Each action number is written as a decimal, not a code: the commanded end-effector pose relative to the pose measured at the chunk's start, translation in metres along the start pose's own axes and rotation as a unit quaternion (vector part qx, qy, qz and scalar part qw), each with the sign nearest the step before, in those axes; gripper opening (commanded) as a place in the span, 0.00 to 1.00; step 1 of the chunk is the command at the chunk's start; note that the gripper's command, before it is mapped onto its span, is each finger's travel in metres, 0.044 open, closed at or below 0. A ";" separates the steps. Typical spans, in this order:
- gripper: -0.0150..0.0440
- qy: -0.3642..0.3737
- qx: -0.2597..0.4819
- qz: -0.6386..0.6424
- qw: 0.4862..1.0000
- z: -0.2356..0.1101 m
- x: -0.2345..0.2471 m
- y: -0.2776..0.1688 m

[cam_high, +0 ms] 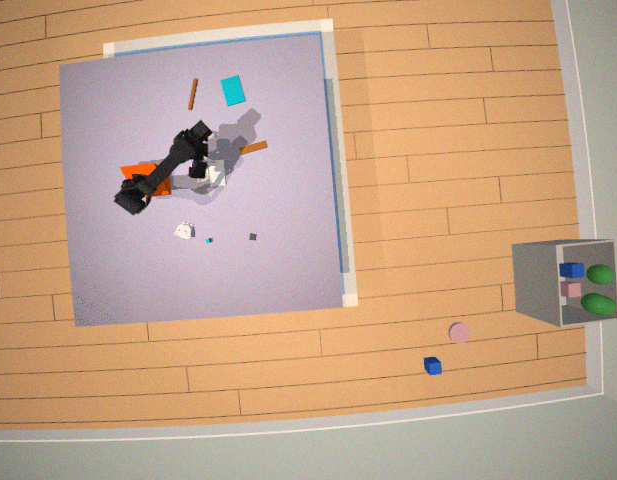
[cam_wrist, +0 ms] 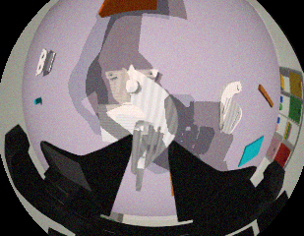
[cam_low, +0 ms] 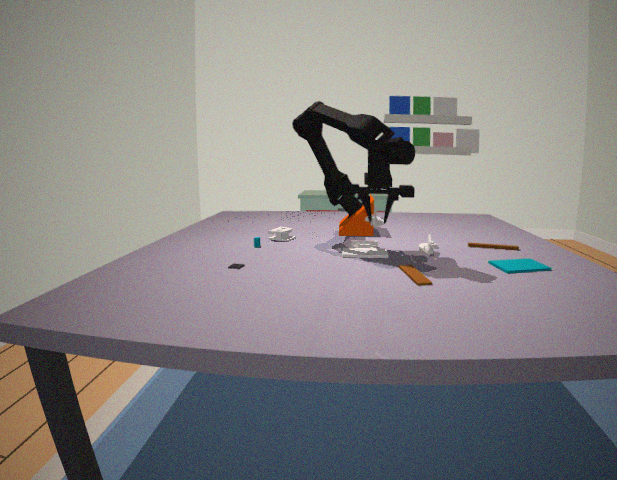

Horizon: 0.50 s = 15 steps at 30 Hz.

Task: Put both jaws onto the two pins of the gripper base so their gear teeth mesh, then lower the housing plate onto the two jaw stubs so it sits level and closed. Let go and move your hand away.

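1. My black gripper (cam_high: 198, 160) (cam_low: 378, 221) (cam_wrist: 152, 142) is part-open, clamped on a white toothed plastic jaw (cam_low: 375, 221) (cam_wrist: 158, 100); I'd keep that grip steady.
2. The white plastic gripper base (cam_high: 217, 175) (cam_low: 364, 253) (cam_wrist: 109, 133) lies below; I'd centre over its pin, then descend straight.
3. The white housing plate (cam_high: 184, 230) (cam_low: 281, 234) (cam_wrist: 41, 62) waits aside.
4. The second white jaw (cam_high: 212, 135) (cam_low: 428, 246) (cam_wrist: 231, 110) lies apart, for meshing later.
5. Teeth: I'd seat gently, releasing only once flat.
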State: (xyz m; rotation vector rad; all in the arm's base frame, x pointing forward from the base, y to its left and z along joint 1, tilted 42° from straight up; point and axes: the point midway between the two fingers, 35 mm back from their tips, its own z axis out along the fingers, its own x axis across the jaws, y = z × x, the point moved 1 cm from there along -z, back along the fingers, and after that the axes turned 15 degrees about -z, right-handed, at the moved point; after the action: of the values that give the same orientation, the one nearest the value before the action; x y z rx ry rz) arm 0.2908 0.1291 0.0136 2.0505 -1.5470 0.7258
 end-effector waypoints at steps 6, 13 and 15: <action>0.48 0.003 0.001 -0.004 1.000 0.000 0.001 -0.001; 0.48 0.003 0.001 -0.001 1.000 0.000 0.001 -0.001; 0.48 0.003 0.001 -0.001 1.000 0.000 0.001 -0.001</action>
State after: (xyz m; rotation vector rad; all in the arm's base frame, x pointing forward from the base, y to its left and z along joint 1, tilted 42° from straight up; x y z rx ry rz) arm 0.2912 0.1295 0.0135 2.0507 -1.5478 0.7262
